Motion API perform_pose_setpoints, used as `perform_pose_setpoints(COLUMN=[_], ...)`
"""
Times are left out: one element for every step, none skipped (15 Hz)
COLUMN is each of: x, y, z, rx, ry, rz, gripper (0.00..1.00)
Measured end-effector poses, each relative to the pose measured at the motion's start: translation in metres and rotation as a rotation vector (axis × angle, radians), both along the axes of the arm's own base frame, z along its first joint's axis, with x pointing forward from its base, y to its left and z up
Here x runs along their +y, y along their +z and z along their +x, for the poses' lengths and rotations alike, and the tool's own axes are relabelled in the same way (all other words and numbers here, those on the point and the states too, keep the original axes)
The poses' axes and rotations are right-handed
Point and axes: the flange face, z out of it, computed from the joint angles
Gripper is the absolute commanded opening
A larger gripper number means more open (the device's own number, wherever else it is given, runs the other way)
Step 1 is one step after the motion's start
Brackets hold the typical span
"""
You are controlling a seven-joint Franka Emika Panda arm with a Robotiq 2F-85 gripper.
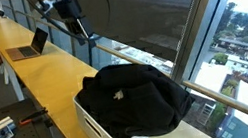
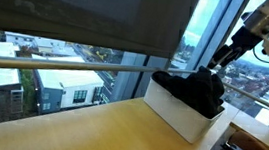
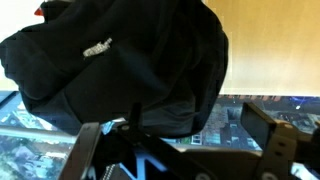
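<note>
hand (image 3: 172,140) fingers wide apart, gripping nothing, close by black jacket (image 3: 120,60) heaped in white bin (image 1: 98,126) on wooden tabletop (image 1: 50,81).

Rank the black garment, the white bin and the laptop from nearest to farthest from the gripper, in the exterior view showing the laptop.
From the gripper:
1. Black garment, just below it.
2. White bin, holding the garment.
3. Laptop, far along the counter.
</note>
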Motion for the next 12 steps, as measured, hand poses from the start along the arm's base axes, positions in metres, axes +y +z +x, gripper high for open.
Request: perform_pose_setpoints(x=[0.011,0.023,0.03,0.03,0.029,0.025,0.023,0.023,0.023,0.023,0.023,0.023], y=[0.019,0.034,0.042,0.041,0.038,0.034,0.032,0.03,0.03,0.03,0.03,0.03], z=[-0.006,-0.011,-0.014,-0.015,-0.015,-0.013,-0.012,-0.012,-0.012,-0.012,-0.012,-0.012], rx=[-0.029,-0.057,-0.072,-0.072,-0.065,-0.057,-0.052,-0.049,-0.048,-0.048,-0.048,-0.048], ry=[0.015,0.026,0.036,0.037,0.032,0.026,0.021,0.02,0.02,0.02,0.02,0.02], rz=[0.019,0.046,0.05,0.048,0.047,0.046,0.046,0.046,0.046,0.046,0.046,0.046], gripper=[1.0,1.0,1.0,1.0,1.0,1.0,1.0,1.0,1.0,1.0,1.0,1.0])
